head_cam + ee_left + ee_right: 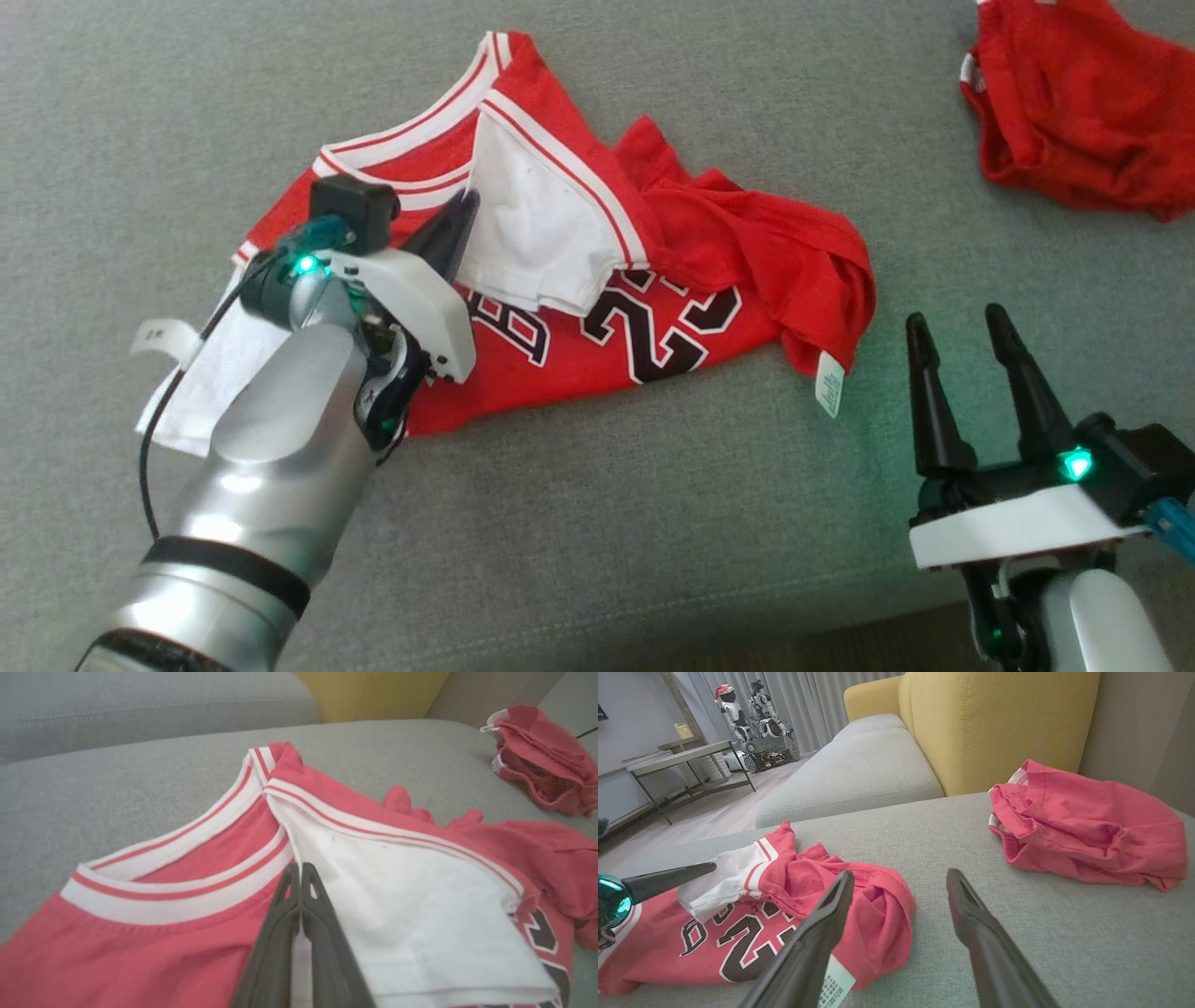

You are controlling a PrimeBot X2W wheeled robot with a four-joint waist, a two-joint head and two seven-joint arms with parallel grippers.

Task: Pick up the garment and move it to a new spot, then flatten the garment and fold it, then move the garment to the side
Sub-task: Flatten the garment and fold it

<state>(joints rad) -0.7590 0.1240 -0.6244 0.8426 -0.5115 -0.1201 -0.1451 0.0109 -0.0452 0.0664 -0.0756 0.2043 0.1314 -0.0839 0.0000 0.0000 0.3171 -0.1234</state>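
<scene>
Head view: right gripper (966,341) nearest, fingers spread wide, empty, just right of the T-shirt (653,308). T-shirt lies crumpled on the grey sofa (597,523). Left gripper (457,219) pinched together at its collar. Smaller red garment (1083,103) far right.

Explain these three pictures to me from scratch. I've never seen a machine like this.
This is a two-armed robot working over a grey sofa seat. One picture looks down from its head; the other two come from cameras on its wrists, looking along each pincer's dark fingers.

On the seat lies a crumpled red T-shirt with white sleeves and a black "23". A smaller red garment lies apart at the far right.

The left pincer is shut, its tips at the edge of the white sleeve by the collar; whether it pinches cloth isn't clear. The right pincer is open and holds nothing, hovering near the shirt's white tag.
</scene>
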